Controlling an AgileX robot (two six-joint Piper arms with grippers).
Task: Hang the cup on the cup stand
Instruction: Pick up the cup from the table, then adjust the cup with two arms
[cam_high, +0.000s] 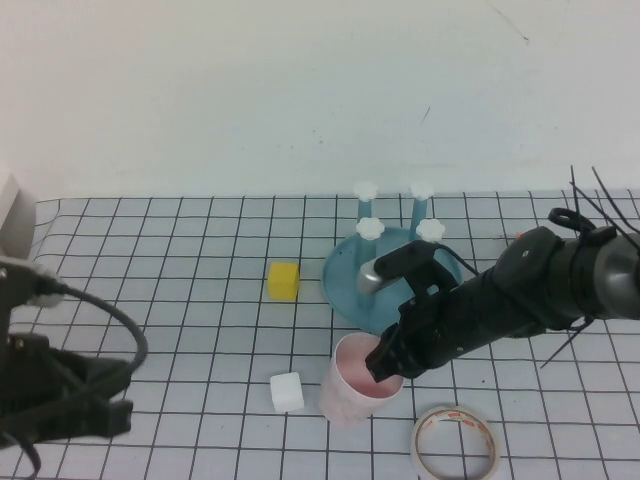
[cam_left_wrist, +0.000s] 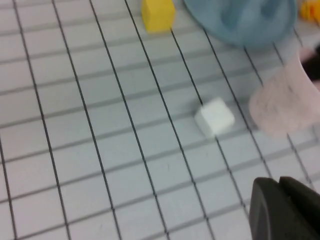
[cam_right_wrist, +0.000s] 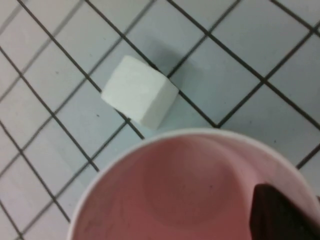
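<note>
The pale pink cup (cam_high: 352, 395) leans to the right on the grid mat, in front of the cup stand (cam_high: 345, 278), a blue dish with four white-capped pegs. My right gripper (cam_high: 386, 358) is at the cup's right rim. One dark finger (cam_right_wrist: 282, 212) is inside the cup (cam_right_wrist: 190, 190) against the wall; the other finger is hidden, and the jaws look shut on the rim. My left gripper (cam_left_wrist: 281, 186) is shut and empty, raised at the near left, well apart from the cup (cam_left_wrist: 285, 105) and stand (cam_left_wrist: 240, 20).
A white cube (cam_high: 287, 391) lies just left of the cup. A yellow cube (cam_high: 283, 281) lies left of the stand. A white tape ring (cam_high: 420, 428) lies at the near edge, right of the cup. A white wall stands behind.
</note>
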